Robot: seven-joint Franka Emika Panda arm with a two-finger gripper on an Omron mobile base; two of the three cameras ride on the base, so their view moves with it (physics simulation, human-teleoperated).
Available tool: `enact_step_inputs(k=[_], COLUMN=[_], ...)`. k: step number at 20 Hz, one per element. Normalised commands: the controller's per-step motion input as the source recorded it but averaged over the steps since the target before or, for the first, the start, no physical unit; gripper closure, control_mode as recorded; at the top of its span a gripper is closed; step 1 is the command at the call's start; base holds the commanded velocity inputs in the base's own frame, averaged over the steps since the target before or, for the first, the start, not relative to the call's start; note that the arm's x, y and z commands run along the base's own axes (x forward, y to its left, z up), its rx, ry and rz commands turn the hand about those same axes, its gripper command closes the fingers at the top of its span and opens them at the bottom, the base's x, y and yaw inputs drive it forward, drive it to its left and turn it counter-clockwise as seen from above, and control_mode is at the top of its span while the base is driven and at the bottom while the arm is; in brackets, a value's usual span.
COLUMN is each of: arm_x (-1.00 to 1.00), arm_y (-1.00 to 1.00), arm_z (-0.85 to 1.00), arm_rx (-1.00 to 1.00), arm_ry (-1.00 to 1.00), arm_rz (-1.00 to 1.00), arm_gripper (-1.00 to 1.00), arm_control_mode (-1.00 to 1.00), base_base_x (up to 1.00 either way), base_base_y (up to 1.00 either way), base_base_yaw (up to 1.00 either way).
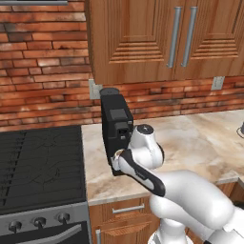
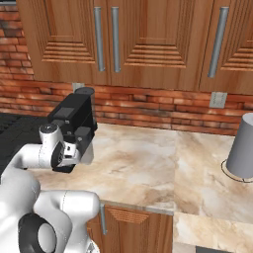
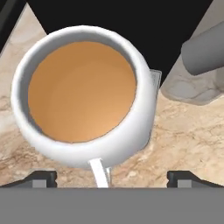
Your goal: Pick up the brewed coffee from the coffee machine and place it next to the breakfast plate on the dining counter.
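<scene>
The brewed coffee (image 3: 83, 92), a white mug full of brown liquid, fills the hand view under the black coffee machine (image 3: 122, 17). My gripper (image 3: 113, 178) is open, its two dark fingertips (image 3: 43, 177) spread wide just short of the mug, touching nothing. In the base views the hand is pressed up to the lower front of the coffee machine (image 1: 116, 124) (image 2: 74, 116), and the arm hides part of the mug. The breakfast plate and the dining counter are out of view.
The machine stands on a marble worktop (image 1: 200, 138) beside a black stove (image 1: 40, 162). A grey cylindrical container (image 2: 242, 146) stands at the right. Wooden wall cabinets (image 1: 167, 38) hang above, with a brick wall behind.
</scene>
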Motion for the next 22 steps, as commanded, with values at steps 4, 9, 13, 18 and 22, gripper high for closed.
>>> enact_step_inputs(k=[4, 9, 13, 18, 22], arm_x=[0.26, 0.05, 0.00, 0.00, 0.00], arm_y=[0.10, 0.08, 0.00, 0.00, 0.00], arm_z=[-0.20, -0.23, -0.08, -0.01, 0.00], arm_rx=[0.01, 0.00, 0.00, 0.00, 0.00], arm_ry=[0.00, 0.00, 0.00, 0.00, 0.00], arm_rz=[0.00, 0.00, 0.00, 0.00, 0.00], arm_gripper=[-1.00, -1.00, -1.00, 1.00, 1.00], arm_control_mode=[-1.00, -1.00, -1.00, -1.00, -1.00], base_base_x=[0.00, 0.00, 0.00, 0.00, 0.00], base_base_y=[0.00, 0.00, 0.00, 0.00, 0.00], base_base_yaw=[0.00, 0.00, 0.00, 0.00, 0.00])
